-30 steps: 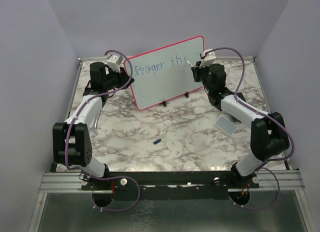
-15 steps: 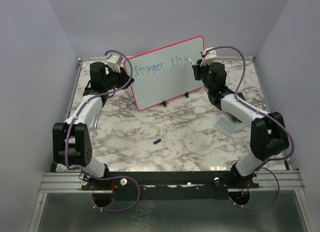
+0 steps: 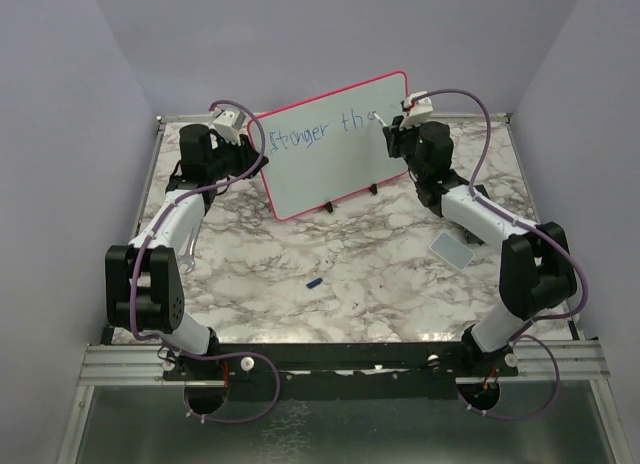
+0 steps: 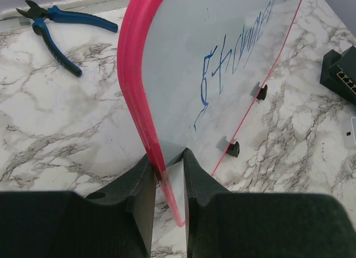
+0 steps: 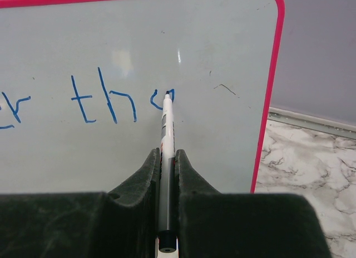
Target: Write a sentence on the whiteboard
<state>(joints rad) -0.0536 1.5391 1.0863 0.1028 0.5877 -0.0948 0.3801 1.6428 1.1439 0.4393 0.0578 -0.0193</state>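
The whiteboard (image 3: 335, 154) with its pink-red frame stands upright on two black feet at the back of the table. Blue lettering, the sentence (image 3: 320, 132), reads "Stonger th" plus the start of another letter; it also shows in the right wrist view (image 5: 105, 99). My left gripper (image 4: 168, 160) is shut on the whiteboard's left edge (image 4: 136, 91). My right gripper (image 5: 167, 158) is shut on a white marker (image 5: 166, 130), its tip touching the board at the new letter. In the top view the right gripper (image 3: 392, 127) is at the board's upper right.
Blue-handled pliers (image 4: 53, 27) lie on the marble table behind the board. A small grey pad (image 3: 451, 251) lies at the right, a small blue cap (image 3: 314, 282) near the middle. A black box (image 4: 340, 72) sits to the right of the board.
My right gripper has moved slightly up and right along the board, and the marker has added a short curved stroke after "th". The left arm has not moved.
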